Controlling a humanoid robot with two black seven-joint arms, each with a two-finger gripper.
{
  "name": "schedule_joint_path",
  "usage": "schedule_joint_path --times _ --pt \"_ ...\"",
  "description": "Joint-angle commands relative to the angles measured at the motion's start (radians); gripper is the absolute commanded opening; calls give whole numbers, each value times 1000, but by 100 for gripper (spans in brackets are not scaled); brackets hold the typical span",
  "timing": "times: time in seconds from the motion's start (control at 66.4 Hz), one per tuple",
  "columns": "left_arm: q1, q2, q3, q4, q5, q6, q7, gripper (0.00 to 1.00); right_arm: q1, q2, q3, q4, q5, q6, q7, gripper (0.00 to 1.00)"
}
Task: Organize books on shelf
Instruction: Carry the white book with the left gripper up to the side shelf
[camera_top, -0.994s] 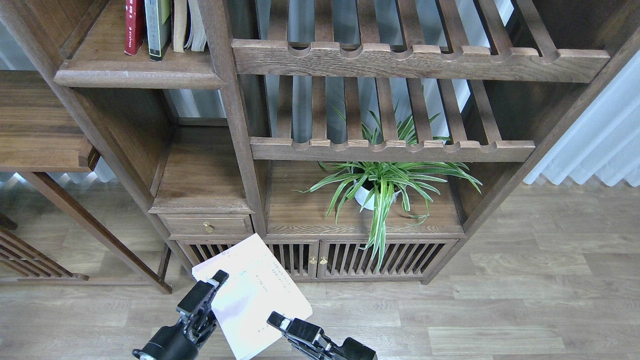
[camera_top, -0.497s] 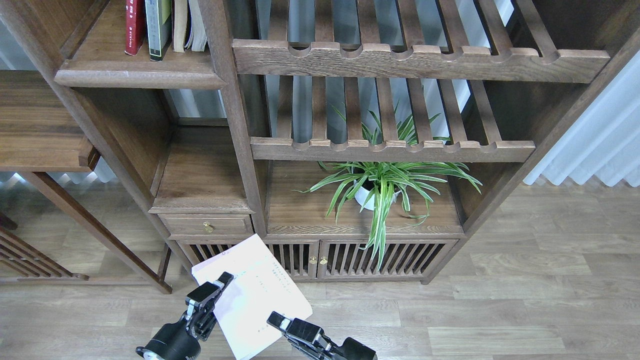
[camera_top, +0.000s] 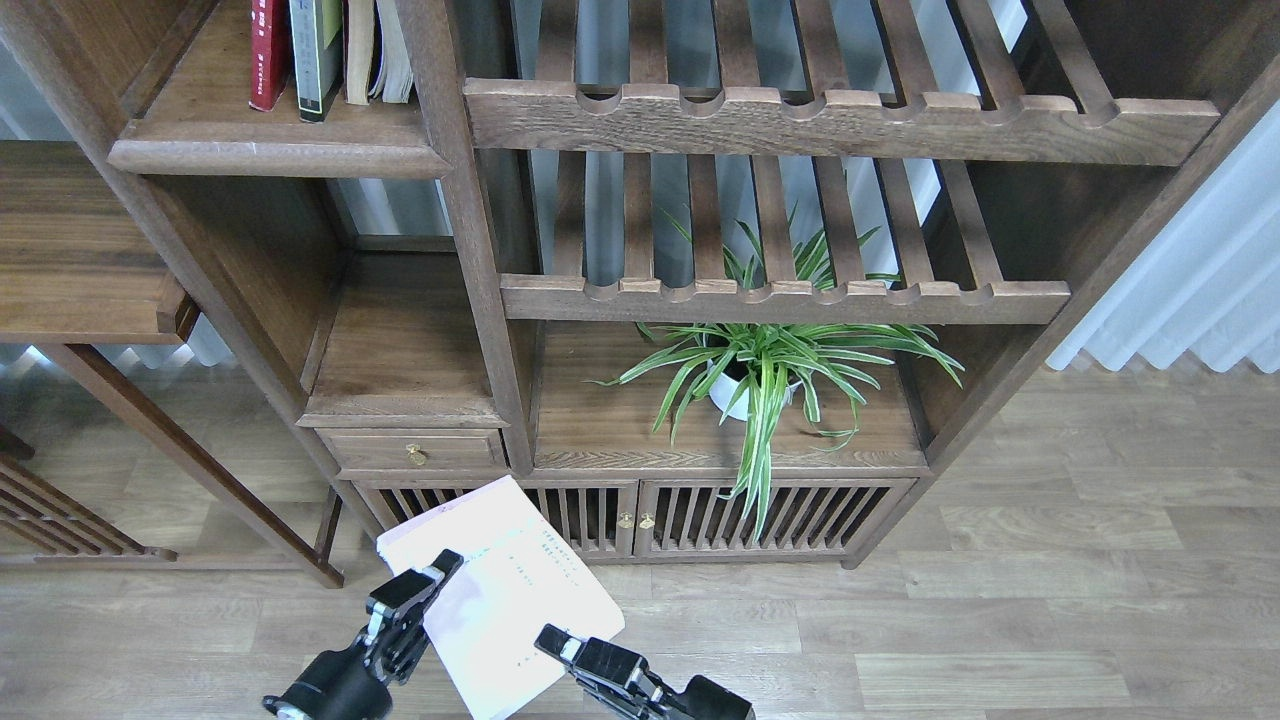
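Observation:
A pale lavender-white book (camera_top: 500, 590) hangs flat in the air, low in the view, in front of the cabinet. My left gripper (camera_top: 412, 597) clamps the book's left edge, with one finger lying on the cover. My right gripper (camera_top: 556, 642) is shut on the book's lower right edge. On the shelf (camera_top: 270, 150) at the upper left, a red book (camera_top: 268, 50), a yellow-green book with a dark grey border (camera_top: 316, 55) and a tan-backed book (camera_top: 372, 50) stand upright side by side. Their tops are cut off by the view's edge.
Two slatted racks (camera_top: 780, 295) with notched front rails fill the upper middle. A potted spider plant (camera_top: 755, 375) sits on the cabinet top below them. A small drawer (camera_top: 415, 452) and slatted doors (camera_top: 700, 515) lie behind the held book. A side table (camera_top: 80, 250) stands left.
My left gripper closed on the book's left edge. The book then shifted slightly left and down. My right gripper stayed where it was.

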Motion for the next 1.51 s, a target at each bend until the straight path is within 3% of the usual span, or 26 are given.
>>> schedule_joint_path --times 0.0,0.06,0.09,0.105,0.12,0.151,0.166,0.241,0.331,0.647,0.753,0.888,0.979,0.994,1.235,1.385,1.491 --pt "1 19 -16 -2 0 0 -1 5 2 -1 0 -6 1 0 1 9" --pt "-1 23 -19 -2 0 0 -1 5 3 -1 0 -5 -1 0 1 20" --pt "-2 23 -22 -2 0 0 0 5 3 -1 -1 -5 -4 0 0 36" --pt "-2 23 -22 -2 2 0 0 5 3 -1 -1 -5 -7 0 0 46" --pt "-2 23 -27 0 2 0 0 5 3 -1 -1 -5 -8 0 0 70" --pt "-4 23 -31 1 5 0 4 4 5 -1 -4 -5 -19 0 0 96" --pt "-5 23 -33 1 5 0 5 4 5 -1 -6 -5 -25 0 3 99" --pt "-4 37 -57 -3 6 0 19 4 5 -1 -1 -5 -48 0 10 99" --pt "-11 154 -113 -45 5 0 8 4 5 -1 -1 -3 -48 0 12 99" --pt "-31 393 -301 -171 5 0 11 4 5 -1 0 -5 -53 0 9 99" --pt "-112 441 -357 -171 0 0 -9 4 3 -1 -3 -6 -53 0 4 99" --pt "-241 457 -361 -171 3 0 8 2 3 -1 -3 -8 -54 0 3 99" --pt "-335 497 -364 -171 5 0 42 2 3 -1 -1 -8 -54 0 4 99" --pt "-397 535 -364 -171 5 0 65 2 2 -1 0 -8 -54 0 4 99" --pt "-617 684 -366 -165 28 0 112 2 2 -1 -3 -11 -54 0 3 99" --pt "-720 793 -369 -134 83 0 201 3 2 -1 -1 -14 -54 0 3 99" --pt "-772 806 -372 -94 155 0 264 3 0 -1 -1 -14 -54 0 4 99"
